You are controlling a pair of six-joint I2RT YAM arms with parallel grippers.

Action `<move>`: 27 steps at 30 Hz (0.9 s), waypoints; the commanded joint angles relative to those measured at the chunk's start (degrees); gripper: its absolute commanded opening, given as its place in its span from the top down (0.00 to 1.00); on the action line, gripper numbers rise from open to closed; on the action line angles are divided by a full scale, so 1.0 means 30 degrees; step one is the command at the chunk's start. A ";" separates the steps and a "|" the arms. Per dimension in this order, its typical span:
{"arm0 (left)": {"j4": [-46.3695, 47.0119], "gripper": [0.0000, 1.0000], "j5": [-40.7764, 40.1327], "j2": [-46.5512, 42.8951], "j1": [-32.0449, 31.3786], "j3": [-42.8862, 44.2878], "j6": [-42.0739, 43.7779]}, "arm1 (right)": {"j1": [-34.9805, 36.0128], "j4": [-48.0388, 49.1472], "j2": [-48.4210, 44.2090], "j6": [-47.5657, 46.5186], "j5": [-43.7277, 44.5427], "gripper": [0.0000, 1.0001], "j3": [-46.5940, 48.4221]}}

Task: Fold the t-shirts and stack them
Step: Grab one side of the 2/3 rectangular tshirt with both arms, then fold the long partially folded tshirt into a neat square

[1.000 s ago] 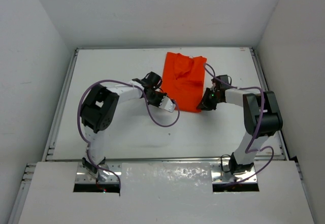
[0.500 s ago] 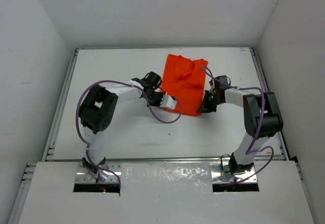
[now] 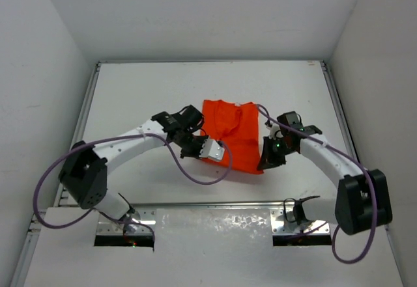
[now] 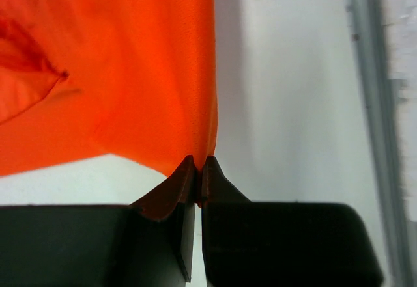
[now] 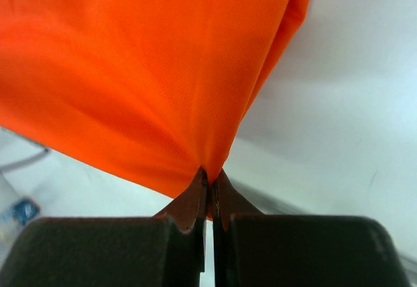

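Note:
The orange-red t-shirt [image 3: 236, 134] lies folded at the table's middle, between my two arms. My left gripper [image 3: 203, 155] is shut on its near left corner; in the left wrist view the cloth [image 4: 130, 72] runs into the closed gripper [image 4: 199, 164]. My right gripper [image 3: 263, 164] is shut on the near right corner; in the right wrist view the cloth [image 5: 150, 72] hangs pinched in the gripper [image 5: 210, 177]. Both corners look lifted a little off the table.
The white table [image 3: 143, 92] has raised rails at the left [image 3: 81, 124] and right [image 3: 342, 118] edges. White walls enclose the back and sides. Purple cables loop from both arms, one lying near the shirt's front edge [image 3: 195, 176].
Both arms have pulled toward the near edge, dragging the shirt with them from the back of the table to its middle. Both grippers stay shut on the near corners.

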 commanded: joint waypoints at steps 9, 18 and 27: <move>-0.6675 1.00 0.1819 -0.4459 -0.0369 0.1863 -0.3341 | 0.0977 -0.8489 -0.4450 -0.0202 -0.0739 1.00 0.2175; -0.5419 1.00 0.3313 -0.3676 0.0652 0.4300 -0.6799 | 0.0919 -1.0224 -0.1584 0.0031 -0.2674 1.00 0.6863; -0.2727 1.00 0.4487 0.0047 0.5050 0.4211 -0.9055 | -0.0544 -0.6946 0.3687 -0.0027 -0.5511 1.00 0.6747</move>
